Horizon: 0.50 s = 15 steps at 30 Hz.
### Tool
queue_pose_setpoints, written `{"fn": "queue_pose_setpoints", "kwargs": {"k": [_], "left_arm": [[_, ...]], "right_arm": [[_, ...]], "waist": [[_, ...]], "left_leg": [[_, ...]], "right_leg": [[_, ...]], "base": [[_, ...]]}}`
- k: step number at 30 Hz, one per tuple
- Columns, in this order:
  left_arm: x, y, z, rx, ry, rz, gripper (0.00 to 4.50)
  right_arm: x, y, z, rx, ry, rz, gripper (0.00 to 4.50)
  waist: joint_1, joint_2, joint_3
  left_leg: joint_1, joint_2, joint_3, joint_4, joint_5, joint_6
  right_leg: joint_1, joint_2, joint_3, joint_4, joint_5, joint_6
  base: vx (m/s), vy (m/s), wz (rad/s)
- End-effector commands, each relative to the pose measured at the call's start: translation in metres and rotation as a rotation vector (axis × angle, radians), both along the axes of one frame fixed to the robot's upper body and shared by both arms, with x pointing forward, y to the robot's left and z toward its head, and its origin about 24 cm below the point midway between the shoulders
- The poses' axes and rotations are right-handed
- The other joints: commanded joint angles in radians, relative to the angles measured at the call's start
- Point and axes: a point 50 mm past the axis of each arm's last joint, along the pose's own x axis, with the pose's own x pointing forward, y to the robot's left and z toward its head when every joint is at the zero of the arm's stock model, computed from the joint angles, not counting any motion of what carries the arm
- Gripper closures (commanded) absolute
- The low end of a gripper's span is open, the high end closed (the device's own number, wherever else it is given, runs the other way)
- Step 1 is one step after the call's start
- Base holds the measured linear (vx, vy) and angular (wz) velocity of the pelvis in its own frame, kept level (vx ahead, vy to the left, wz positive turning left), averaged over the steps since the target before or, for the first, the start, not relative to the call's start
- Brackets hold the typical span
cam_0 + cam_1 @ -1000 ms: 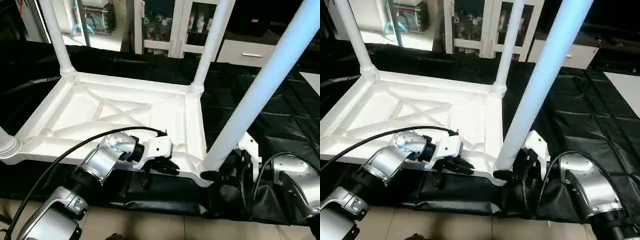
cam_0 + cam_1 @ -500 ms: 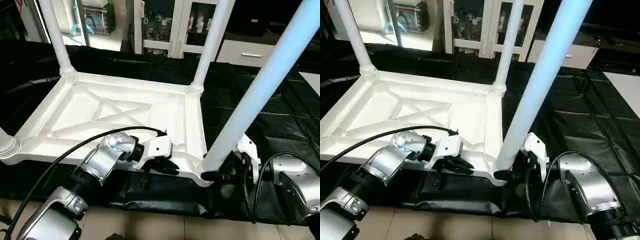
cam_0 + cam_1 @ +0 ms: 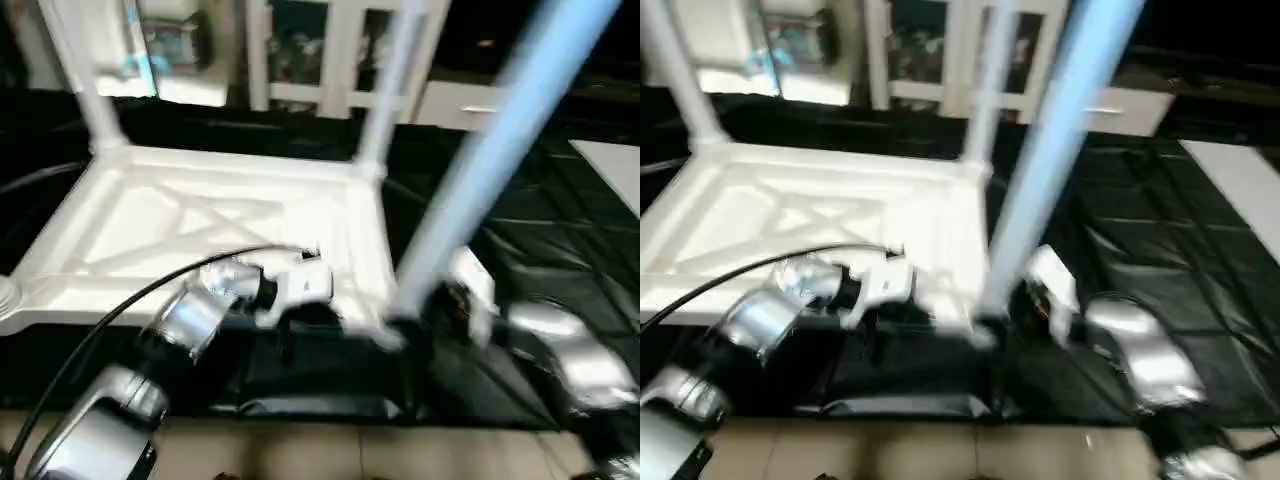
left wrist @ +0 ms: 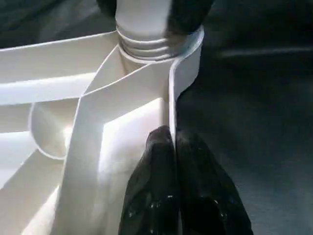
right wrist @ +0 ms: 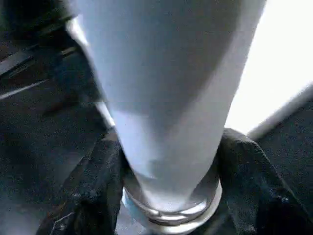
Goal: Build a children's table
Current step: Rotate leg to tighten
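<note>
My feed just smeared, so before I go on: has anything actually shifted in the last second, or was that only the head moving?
Mostly the head camera moved. The right gripper still clasps the base of the near-right leg at its corner socket, the leg leaning as before. The left gripper stays pinched on the edge wall of the table top. Both far legs remain standing in their sockets. Nothing was let go.

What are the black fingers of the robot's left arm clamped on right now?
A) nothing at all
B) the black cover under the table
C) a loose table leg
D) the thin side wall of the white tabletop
D. In the left wrist view the two black fingers sit on either side of the upright rim wall of the tabletop, just short of the corner socket that holds a leg.
</note>
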Motion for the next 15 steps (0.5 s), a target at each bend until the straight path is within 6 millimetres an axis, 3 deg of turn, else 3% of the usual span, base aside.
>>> {"fn": "queue_pose_setpoints", "kwargs": {"k": [1, 3, 4, 6, 7, 10, 11, 15], "left_arm": [[0.012, 0.006, -0.004, 0.026, -0.028, 0.188, 4.50], [0.019, 0.006, -0.002, 0.008, -0.046, 0.273, 4.50], [0.028, 0.004, 0.002, -0.031, -0.062, 0.420, 4.50], [0.032, 0.003, 0.004, -0.047, -0.063, 0.484, 4.50], [0.037, 0.000, 0.005, -0.062, -0.074, 0.576, 4.50], [0.044, -0.008, 0.008, -0.083, -0.123, 0.650, 4.50], [0.046, -0.014, 0.009, -0.098, -0.140, 0.674, 4.50], [0.047, -0.020, 0.010, -0.100, -0.155, 0.685, 4.50]], "right_arm": [[0.010, -0.003, -0.010, -0.057, 0.029, -0.186, 2.13], [0.015, 0.003, -0.012, -0.063, 0.025, -0.244, 2.29], [0.022, 0.017, -0.015, -0.082, 0.015, -0.320, 2.32], [0.024, 0.023, -0.016, -0.093, 0.009, -0.346, 2.34], [0.028, 0.039, -0.019, -0.091, 0.022, -0.410, 2.37], [0.032, 0.059, -0.021, -0.077, 0.036, -0.499, 2.41], [0.034, 0.073, -0.019, -0.065, 0.022, -0.511, 2.41], [0.037, 0.088, -0.012, -0.059, -0.017, -0.492, 2.43]], "waist": [[-0.004, 0.002, -0.051], [-0.011, 0.004, -0.052], [-0.015, 0.001, -0.054], [-0.019, 0.002, -0.056], [-0.022, 0.001, -0.055], [-0.027, 0.001, -0.059], [-0.026, 0.001, -0.060], [-0.018, 0.003, -0.066]], "left_leg": [[0.015, 0.034, -0.030, -0.084, -0.366, -0.032], [0.010, 0.033, -0.035, -0.085, -0.370, -0.037], [0.008, 0.033, -0.035, -0.086, -0.365, -0.040], [0.007, 0.032, -0.034, -0.085, -0.354, -0.043], [0.008, 0.032, -0.032, -0.084, -0.348, -0.035], [0.009, 0.030, -0.030, -0.084, -0.332, -0.028], [0.008, 0.028, -0.024, -0.083, -0.304, -0.016], [0.007, 0.027, -0.017, -0.077, -0.222, 0.018]], "right_leg": [[0.032, -0.052, 0.023, -0.093, -0.541, -0.120], [0.034, -0.051, 0.021, -0.093, -0.547, -0.113], [0.033, -0.052, 0.021, -0.091, -0.526, -0.118], [0.032, -0.051, 0.021, -0.089, -0.489, -0.131], [0.030, -0.050, 0.024, -0.088, -0.457, -0.146], [0.032, -0.048, 0.025, -0.085, -0.405, -0.166], [0.033, -0.046, 0.028, -0.083, -0.347, -0.179], [0.042, -0.045, 0.031, -0.068, -0.211, -0.207]], "base": [[0.000, 0.000, 0.00], [0.000, 0.000, 0.00], [0.000, 0.000, 0.00], [0.000, 0.000, 0.00], [0.000, 0.000, 0.00], [0.000, 0.000, 0.00], [0.000, 0.000, 0.00], [0.013, -0.002, 0.01]]}}
